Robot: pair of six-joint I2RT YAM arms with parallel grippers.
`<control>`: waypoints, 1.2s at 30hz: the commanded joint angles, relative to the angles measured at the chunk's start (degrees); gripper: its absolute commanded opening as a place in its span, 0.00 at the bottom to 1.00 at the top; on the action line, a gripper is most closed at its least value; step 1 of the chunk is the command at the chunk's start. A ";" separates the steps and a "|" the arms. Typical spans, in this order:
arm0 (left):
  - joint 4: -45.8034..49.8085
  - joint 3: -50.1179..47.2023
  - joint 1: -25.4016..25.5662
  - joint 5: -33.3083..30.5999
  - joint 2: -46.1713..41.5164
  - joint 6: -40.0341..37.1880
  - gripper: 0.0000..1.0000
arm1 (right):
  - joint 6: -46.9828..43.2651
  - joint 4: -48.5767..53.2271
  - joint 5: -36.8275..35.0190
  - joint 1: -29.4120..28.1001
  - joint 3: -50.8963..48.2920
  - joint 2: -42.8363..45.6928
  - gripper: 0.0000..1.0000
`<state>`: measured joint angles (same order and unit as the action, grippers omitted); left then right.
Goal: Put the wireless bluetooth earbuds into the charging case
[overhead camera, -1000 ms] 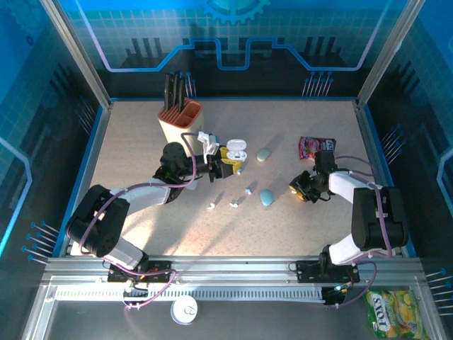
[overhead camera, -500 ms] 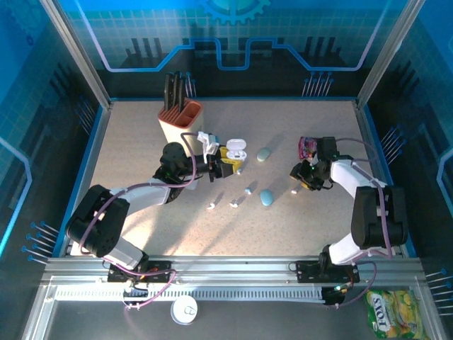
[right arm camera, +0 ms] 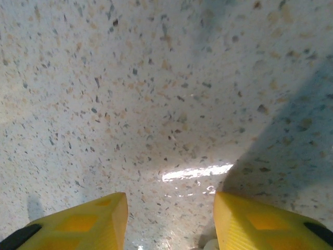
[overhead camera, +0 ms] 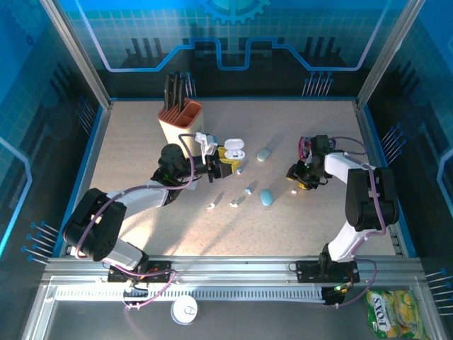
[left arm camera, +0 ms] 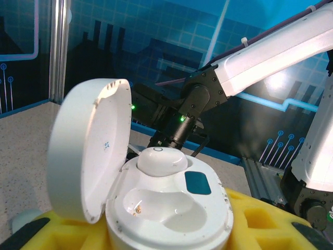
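The left gripper (overhead camera: 227, 165) is clamping the open white charging case (left arm camera: 171, 208), one earbud (left arm camera: 158, 160) seated inside; the right gripper (right arm camera: 169, 221) is hovering over the table (right arm camera: 156, 78), jaws parted and empty.

"What's that beige tub (overhead camera: 180, 122) at the back left of the table (overhead camera: 134, 163)?"

"Some sort of holder, standing upright, with black handles (overhead camera: 175, 86) poking out of the top."

"And over on the right?"

"A small red packet (overhead camera: 306, 146), lying on the speckled top, well apart from the tub."

"Anything off the table?"

"Down at the front, past the metal rail (overhead camera: 233, 268), there's a yellow snack bag (overhead camera: 389, 312) in the right corner and a round white disc (overhead camera: 185, 310) left of the middle. Blue panels (overhead camera: 233, 42) with circuit lines wall it all in."
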<state>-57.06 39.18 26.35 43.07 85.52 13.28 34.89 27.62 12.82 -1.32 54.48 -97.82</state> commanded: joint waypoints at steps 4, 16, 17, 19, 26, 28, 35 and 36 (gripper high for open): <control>-0.25 -0.77 -0.55 -0.19 -1.42 -1.55 0.31 | 0.70 1.26 1.47 -1.22 -5.51 4.07 0.47; -1.49 -1.03 -0.52 0.07 -0.91 -0.81 0.31 | 0.05 3.78 -0.78 -1.34 -5.61 8.42 0.46; -1.45 -1.12 -0.51 0.07 -0.96 -0.92 0.31 | -0.21 4.47 -0.78 -1.31 -5.08 8.67 0.46; -1.77 -1.43 -0.51 -0.08 -0.62 -1.15 0.31 | -1.10 6.21 -1.24 -1.27 -4.40 9.20 0.46; -5.60 -3.70 -1.27 -2.94 -0.30 -0.54 0.32 | -12.58 18.63 -15.64 -7.63 5.88 9.98 0.48; -6.12 -4.56 -2.03 -3.34 -0.81 -0.38 0.32 | -16.29 22.68 -21.98 -11.16 8.91 8.97 0.49; -11.10 -7.84 -5.44 -5.36 -1.30 1.97 0.32 | -23.98 29.24 -34.88 -20.91 14.44 3.11 0.48; -11.88 -8.18 -5.89 -5.50 -1.14 2.54 0.31 | -24.93 29.79 -36.46 -22.47 14.89 2.04 0.48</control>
<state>-63.24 32.01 21.67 38.83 85.43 14.06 15.22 51.20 -15.33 -20.60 68.03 -92.62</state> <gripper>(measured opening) 0.385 0.485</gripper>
